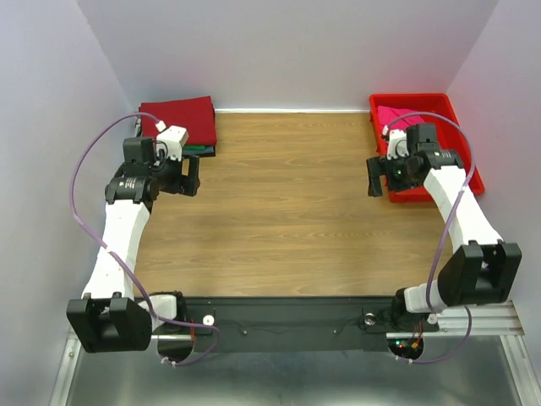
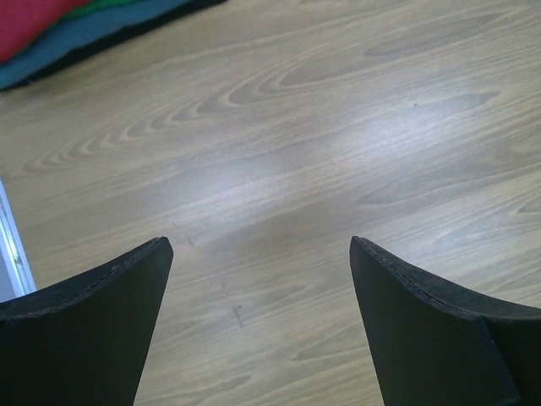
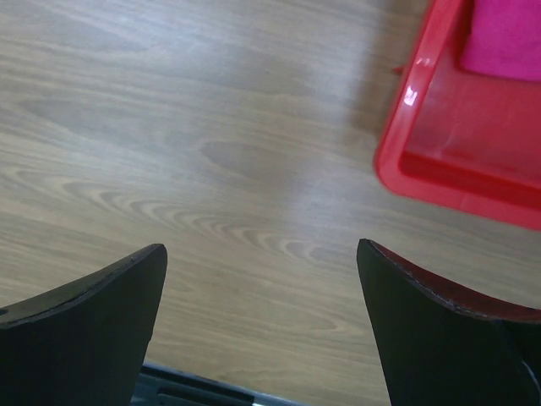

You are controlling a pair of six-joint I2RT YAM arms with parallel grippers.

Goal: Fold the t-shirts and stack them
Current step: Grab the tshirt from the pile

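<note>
A stack of folded t-shirts lies at the table's back left, a dark red one on top with green and dark ones beneath; its edge shows in the left wrist view. A bright pink t-shirt lies in the red bin; it shows in the right wrist view. My left gripper is open and empty over bare wood just in front of the stack. My right gripper is open and empty, over the wood beside the bin's left wall.
The red plastic bin stands at the back right, its corner in the right wrist view. White walls close in the back and both sides. The wooden table lies between the arms.
</note>
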